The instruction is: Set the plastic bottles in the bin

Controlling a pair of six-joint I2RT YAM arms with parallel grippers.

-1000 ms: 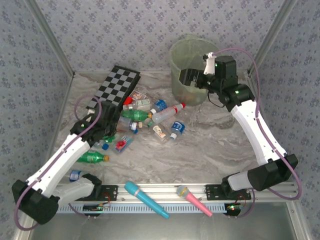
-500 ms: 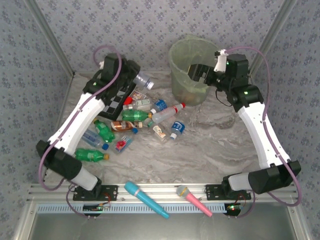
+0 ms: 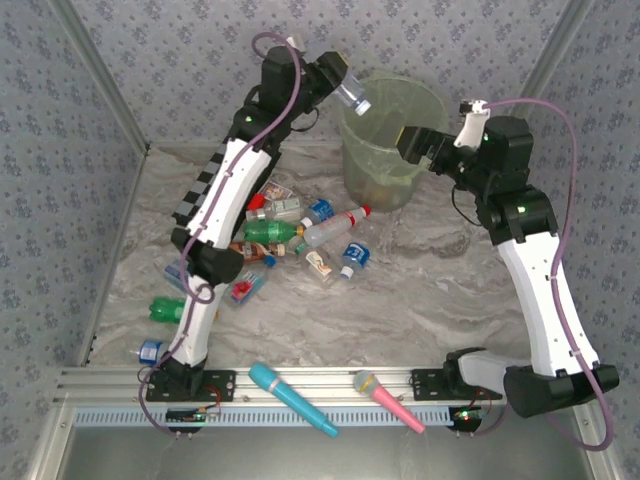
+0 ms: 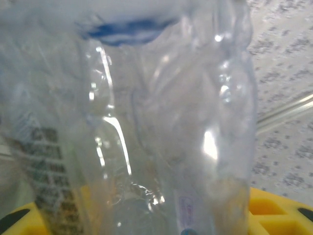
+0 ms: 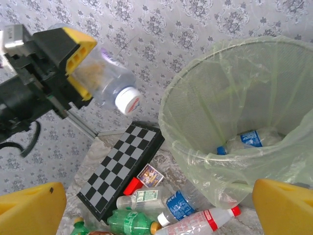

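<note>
Aloft at eleven o'clock of the pale green bin (image 3: 385, 175), clear white-capped bottle (image 3: 350, 93) pinched mid-body in left tool (image 3: 332, 76). At the bin's three o'clock rim, right tool (image 3: 412, 143) spread wide, empty. Likely light, thin-walled, crushable, slick; best gripped gently mid-body.

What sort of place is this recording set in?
Probably a staged robot test cell rather than a home: grey floral wallpapered panels set in a bare aluminium frame, around a marble-look tabletop.
</note>
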